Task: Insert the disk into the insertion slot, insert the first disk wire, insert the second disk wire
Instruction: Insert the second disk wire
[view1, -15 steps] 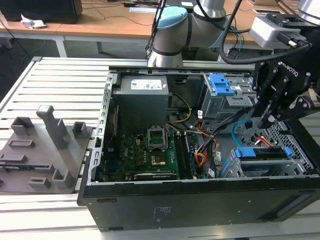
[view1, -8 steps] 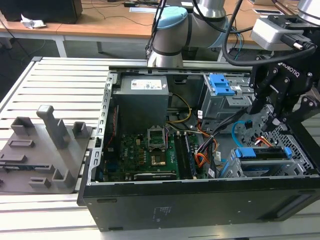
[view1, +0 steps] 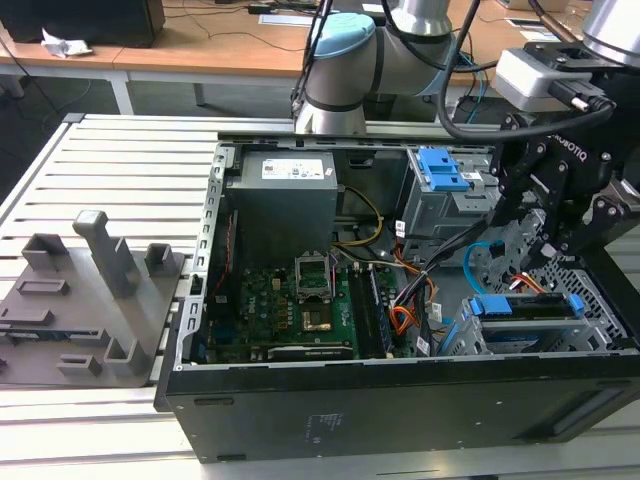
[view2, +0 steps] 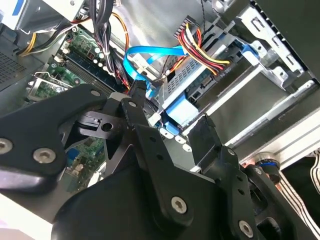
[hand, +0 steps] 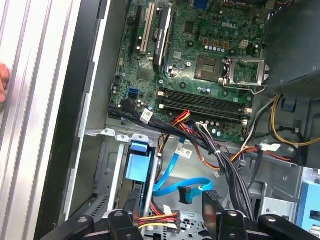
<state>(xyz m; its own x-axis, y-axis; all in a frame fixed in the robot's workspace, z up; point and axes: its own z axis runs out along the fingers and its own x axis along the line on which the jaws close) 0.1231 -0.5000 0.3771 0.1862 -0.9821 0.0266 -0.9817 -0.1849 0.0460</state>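
Slatted metal bench (view1: 130, 160) | disk (view1: 525, 308) seated in insertion slot (view1: 598, 305) | tool (hand: 171, 200) wide over blue cable (hand: 172, 167)

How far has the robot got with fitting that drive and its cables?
The disk in its blue carrier already sits in the insertion slot. The open gripper hovers at the blue cable, whose black plug hangs loose, so that wire is left to do. Whether the red-and-yellow wire bundle is seated, I cannot tell.
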